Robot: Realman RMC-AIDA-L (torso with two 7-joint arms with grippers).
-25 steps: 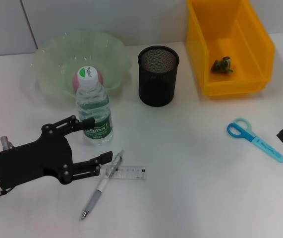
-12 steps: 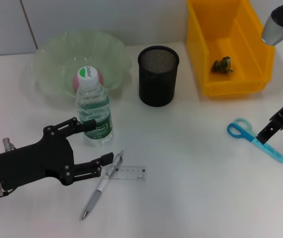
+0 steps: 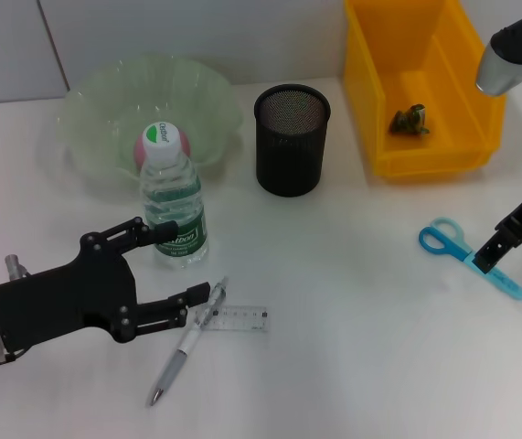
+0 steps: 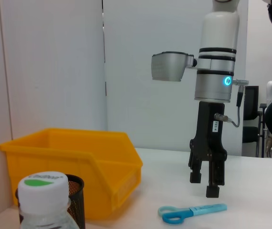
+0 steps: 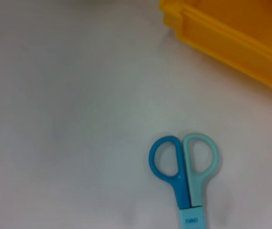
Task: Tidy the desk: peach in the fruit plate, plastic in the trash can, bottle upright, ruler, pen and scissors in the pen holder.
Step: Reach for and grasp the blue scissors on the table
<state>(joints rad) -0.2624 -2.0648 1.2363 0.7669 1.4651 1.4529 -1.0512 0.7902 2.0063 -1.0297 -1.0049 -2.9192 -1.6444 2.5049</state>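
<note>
— Where are your grippers?

— My left gripper (image 3: 171, 259) hangs with its fingers spread wide, one by the upright bottle (image 3: 171, 199), the other by the pen (image 3: 187, 339), which lies across the ruler (image 3: 235, 318). My right gripper (image 4: 206, 183) hovers just above the scissors (image 3: 469, 256), its fingers parted wide, gripping nothing.

— And the other things?

— The peach (image 3: 143, 146) sits in the fruit plate (image 3: 105, 101) behind the bottle. The plastic (image 3: 410, 121) lies in the yellow trash can (image 3: 361, 82). The black mesh pen holder (image 3: 292, 140) stands between plate and can.
</note>
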